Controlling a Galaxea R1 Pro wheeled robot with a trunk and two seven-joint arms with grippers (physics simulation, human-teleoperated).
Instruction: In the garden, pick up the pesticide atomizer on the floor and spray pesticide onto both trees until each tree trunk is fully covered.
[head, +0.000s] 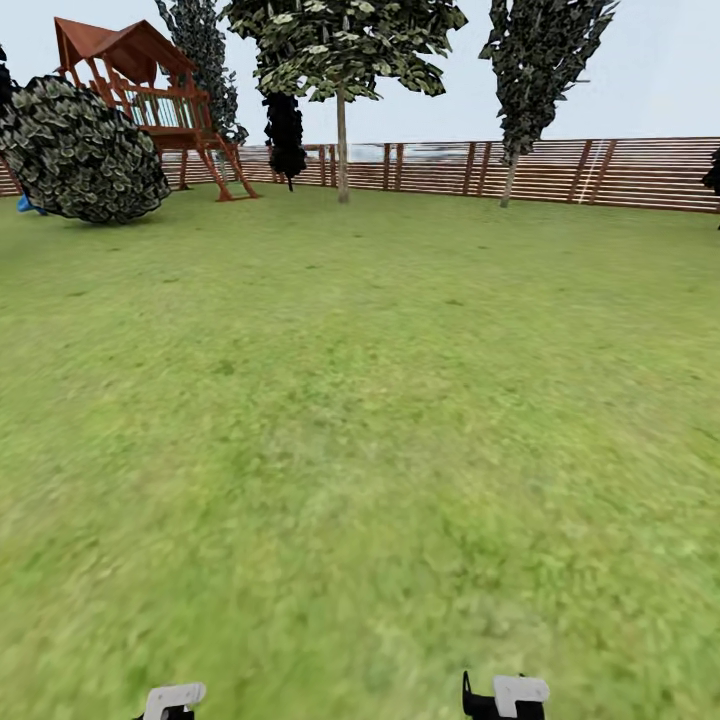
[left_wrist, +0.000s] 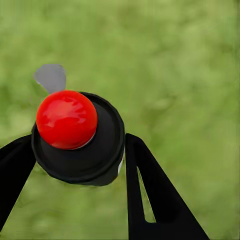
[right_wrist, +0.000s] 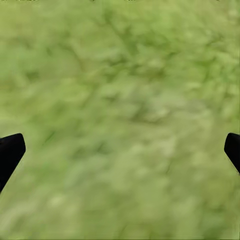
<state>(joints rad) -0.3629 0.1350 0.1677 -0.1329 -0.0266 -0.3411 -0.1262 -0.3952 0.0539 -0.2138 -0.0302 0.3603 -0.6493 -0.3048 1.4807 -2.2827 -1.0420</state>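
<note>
Nearest of all, the left gripper (left_wrist: 75, 165) is closed around the pesticide atomizer (left_wrist: 77, 137), its two black fingers (left_wrist: 150, 195) pressed against the round black cap, with a glossy red button on top and a small grey nozzle tab poking out beyond it. Beside it, the right gripper (right_wrist: 120, 150) holds nothing; its dark fingertips sit far apart at the edges of its own camera's view, with blurred grass between them. From the head camera, the white tops of both wrists show at the bottom edge, left (head: 172, 700) and right (head: 508, 695), above a wide green lawn (head: 360, 420) that stretches away. Far off stands a brown slatted fence (head: 600, 172). Before it rise a thin-trunked tree with a leafy crown (head: 342, 140), a tall dark cone-shaped tree (head: 520, 110), a big round bush (head: 80, 150) and a red wooden play tower (head: 140, 80). No thick pale trunk is in view, so the step in hand seems to be travelling to find the first tree. To do it well, I would keep the grip steady on the atomizer, keep the nozzle level, and turn the base slowly until a thick trunk appears before closing in.
</note>
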